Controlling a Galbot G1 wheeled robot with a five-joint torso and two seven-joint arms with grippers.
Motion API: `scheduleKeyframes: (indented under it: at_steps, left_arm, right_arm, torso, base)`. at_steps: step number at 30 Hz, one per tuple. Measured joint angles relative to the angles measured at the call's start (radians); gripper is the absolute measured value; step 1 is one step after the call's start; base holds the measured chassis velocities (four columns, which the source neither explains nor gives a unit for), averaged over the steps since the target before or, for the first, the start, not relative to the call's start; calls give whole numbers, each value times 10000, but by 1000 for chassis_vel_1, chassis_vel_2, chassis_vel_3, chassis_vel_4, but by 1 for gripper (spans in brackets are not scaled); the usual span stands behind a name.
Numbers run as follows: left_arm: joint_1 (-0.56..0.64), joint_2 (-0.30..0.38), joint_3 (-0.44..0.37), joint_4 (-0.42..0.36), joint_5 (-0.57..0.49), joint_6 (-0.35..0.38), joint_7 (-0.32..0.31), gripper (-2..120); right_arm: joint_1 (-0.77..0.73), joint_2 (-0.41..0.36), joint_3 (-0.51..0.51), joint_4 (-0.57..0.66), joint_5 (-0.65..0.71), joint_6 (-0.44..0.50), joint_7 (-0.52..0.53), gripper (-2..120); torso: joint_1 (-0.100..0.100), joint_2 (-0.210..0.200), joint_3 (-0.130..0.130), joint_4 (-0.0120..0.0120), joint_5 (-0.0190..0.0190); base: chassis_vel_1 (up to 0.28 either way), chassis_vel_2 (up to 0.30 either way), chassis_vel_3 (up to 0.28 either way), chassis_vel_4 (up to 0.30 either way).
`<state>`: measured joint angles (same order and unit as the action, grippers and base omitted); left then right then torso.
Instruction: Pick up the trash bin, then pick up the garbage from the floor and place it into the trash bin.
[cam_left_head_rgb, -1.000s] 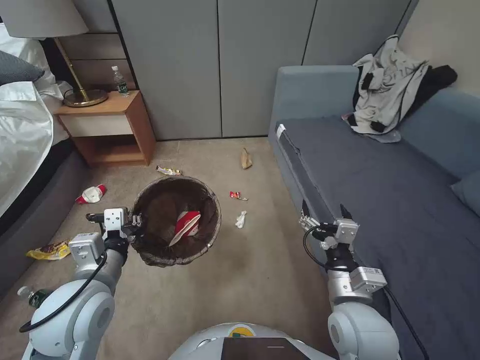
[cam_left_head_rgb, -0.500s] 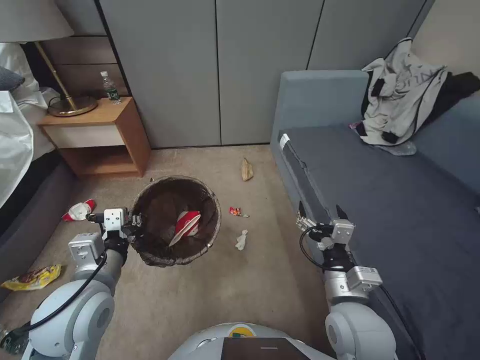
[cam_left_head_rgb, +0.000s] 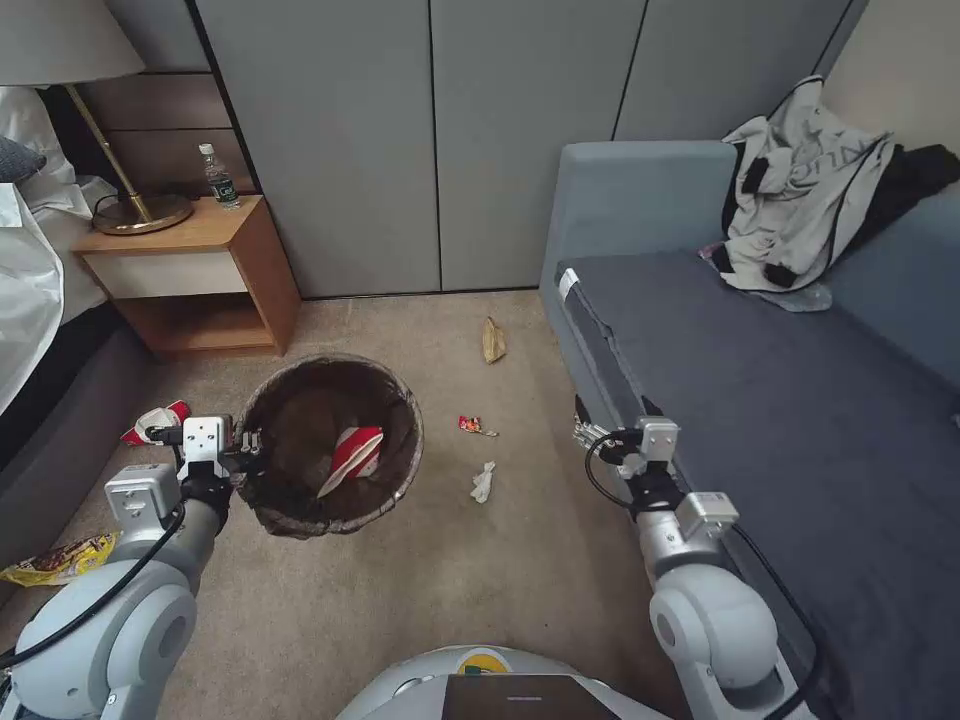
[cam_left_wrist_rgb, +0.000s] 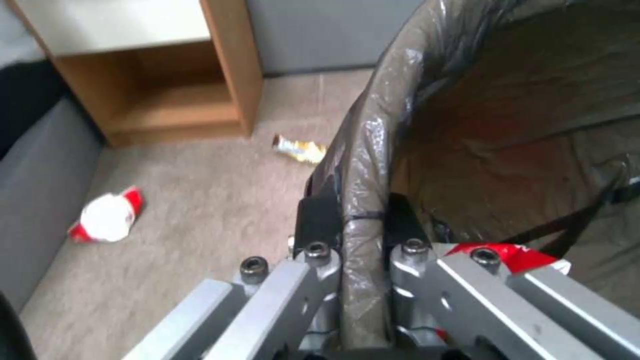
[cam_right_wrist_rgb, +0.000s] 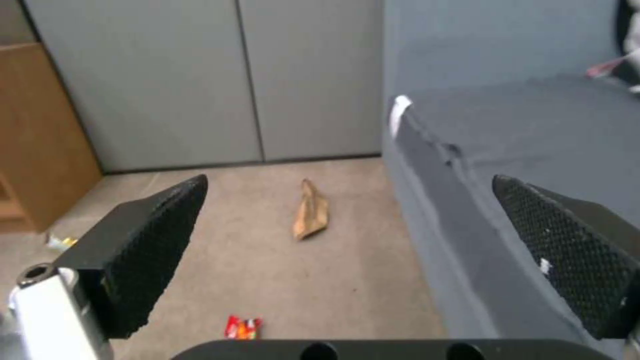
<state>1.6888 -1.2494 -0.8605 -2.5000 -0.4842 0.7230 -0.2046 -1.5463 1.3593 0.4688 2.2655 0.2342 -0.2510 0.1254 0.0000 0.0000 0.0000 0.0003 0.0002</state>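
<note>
From the head view I have the left gripper (cam_left_head_rgb: 243, 455) clamped on the rim of the trash bin (cam_left_head_rgb: 330, 445), a red-and-white carton (cam_left_head_rgb: 350, 455) already inside, so I'd keep the bin level. The left wrist view shows its fingers (cam_left_wrist_rgb: 319, 220) pinching the bagged rim (cam_left_wrist_rgb: 363, 165). In the right wrist view the right gripper (cam_right_wrist_rgb: 347, 255) hangs spread wide above the carpet, the tan paper bag (cam_right_wrist_rgb: 311, 210) ahead and the red wrapper (cam_right_wrist_rgb: 243, 327) nearest; I'd descend squarely over one.

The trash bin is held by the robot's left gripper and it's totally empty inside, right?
Not quite. The left gripper does clamp the rim of the trash bin, but the bin isn't empty: a red-and-white carton lies inside it. The head view shows this.
</note>
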Motion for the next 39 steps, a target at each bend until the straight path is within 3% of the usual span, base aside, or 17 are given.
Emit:
scheduleKeyframes:
  at_steps: [12, 22, 27, 39]
  left_arm:
    - [205, -144, 130, 0, 331, 73, -8, 2]
    - [237, -219, 48, 0, 354, 89, -83, 2]
    - [299, -215, 15, 0, 334, 89, -89, 2]
    - [346, -142, 56, 0, 307, 93, -83, 2]
  right_arm:
    - [1093, -845, -733, -1823, 1030, -244, -705, 100]
    - [2311, -1550, -2014, -3810, 2101, -587, -825, 100]
    - [2770, -1558, -2443, -4340, 2420, -783, -826, 100]
    - [4253, -742, -3464, -6588, 2157, -1215, -913, 100]
  torso:
    - [0, 0, 0, -6, 0]
    - [0, 0, 0, -3, -2]
    - [0, 0, 0, -3, -2]
    - [0, 0, 1, -3, -2]
  base:
    - [0, 0, 0, 0]
    - [0, 0, 0, 0]
    - [0, 0, 0, 0]
    - [0, 0, 0, 0]
